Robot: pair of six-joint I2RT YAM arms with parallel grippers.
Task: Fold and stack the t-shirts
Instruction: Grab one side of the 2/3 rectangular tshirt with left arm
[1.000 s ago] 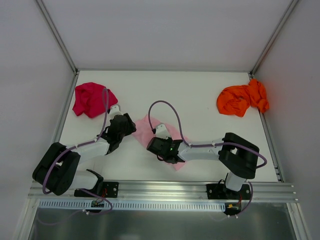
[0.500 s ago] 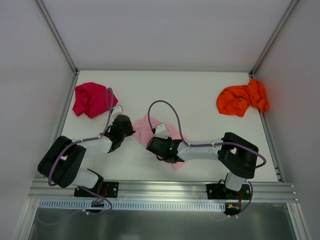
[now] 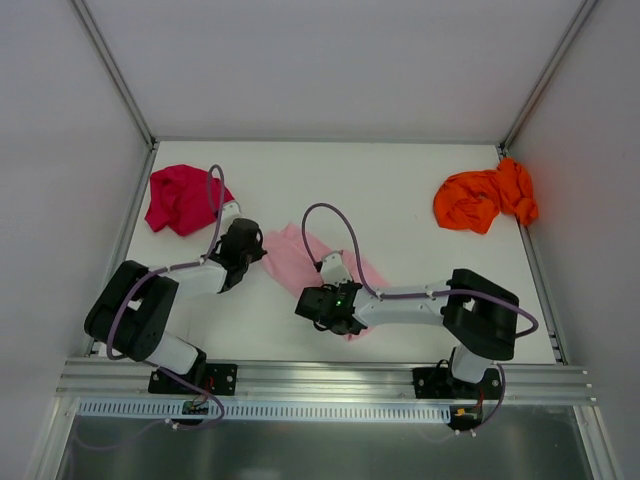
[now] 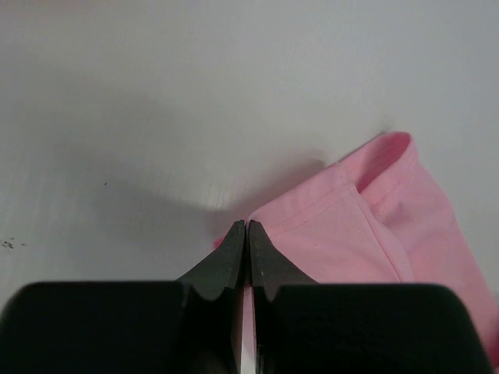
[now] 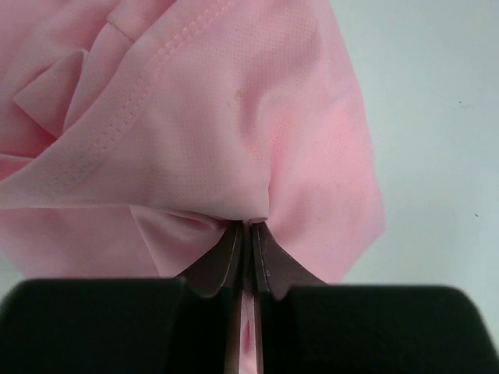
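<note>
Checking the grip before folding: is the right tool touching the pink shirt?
Touching. The right wrist view shows the right tool shut, with the pink shirt pinched between its tips.

Table (image 3: 390,190) lies open between magenta shirt (image 3: 180,200) and orange shirt (image 3: 485,200); left arm (image 3: 190,278), right arm (image 3: 410,305) crowd pink shirt (image 3: 290,262).

- The pink shirt (image 5: 195,117) is thin, matt cloth with a fine, mesh-like weave and rows of stitching along its hems.
- The red shirt (image 3: 180,200) at the table's far left corner and the orange shirt (image 3: 485,200) at its far right edge are soft, matt, crumpled cloth.
- The table (image 3: 400,190) is smooth and white, with a faint sheen.
- The left gripper (image 4: 245,226) and right gripper (image 5: 248,226) have smooth, dull black fingers that look like plastic.
- The rail (image 3: 330,378) along the near edge is bare, brushed metal.
- The cable (image 3: 335,212) has a smooth purple sheath.
</note>
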